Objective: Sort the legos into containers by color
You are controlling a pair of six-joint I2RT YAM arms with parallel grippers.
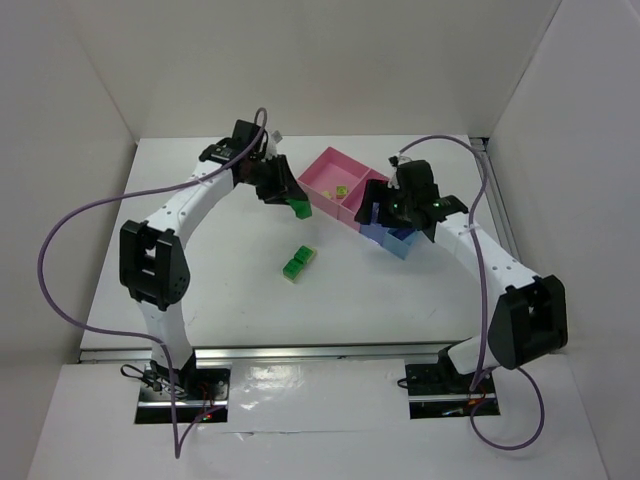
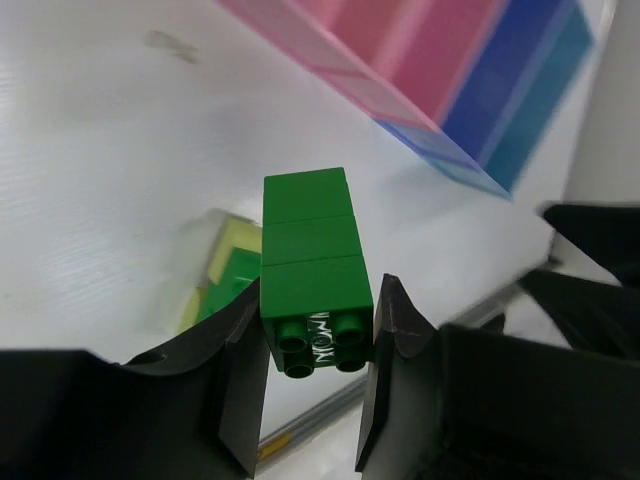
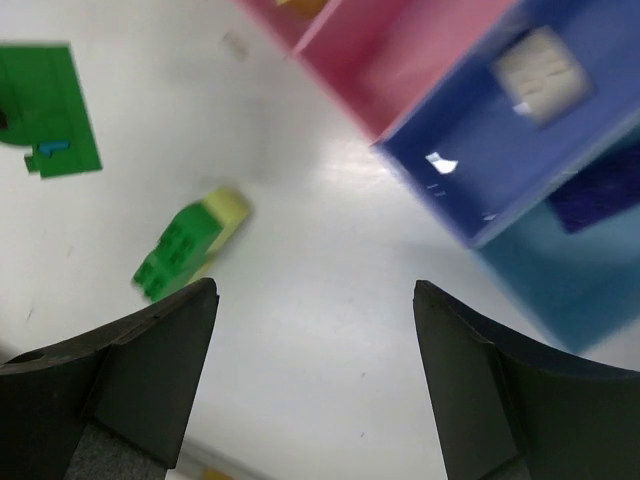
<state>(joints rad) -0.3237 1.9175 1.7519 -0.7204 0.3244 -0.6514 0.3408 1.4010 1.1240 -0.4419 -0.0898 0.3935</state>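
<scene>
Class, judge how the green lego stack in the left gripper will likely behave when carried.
Probably stiff: the green lego stack looks like hard plastic bricks. It might pivot or slip, as the left gripper pinches only its studded end on smooth sides. Its seams suggest joined bricks that could separate if knocked.

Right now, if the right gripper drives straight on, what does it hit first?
Likely bare table. The right gripper points between the loose legos and the blue tray. Depth is unclear.

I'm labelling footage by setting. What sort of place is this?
Probably a robotics lab booth: white panels wall in the table, with two cabled arms bolted at its edge, plus toy legos.
</scene>
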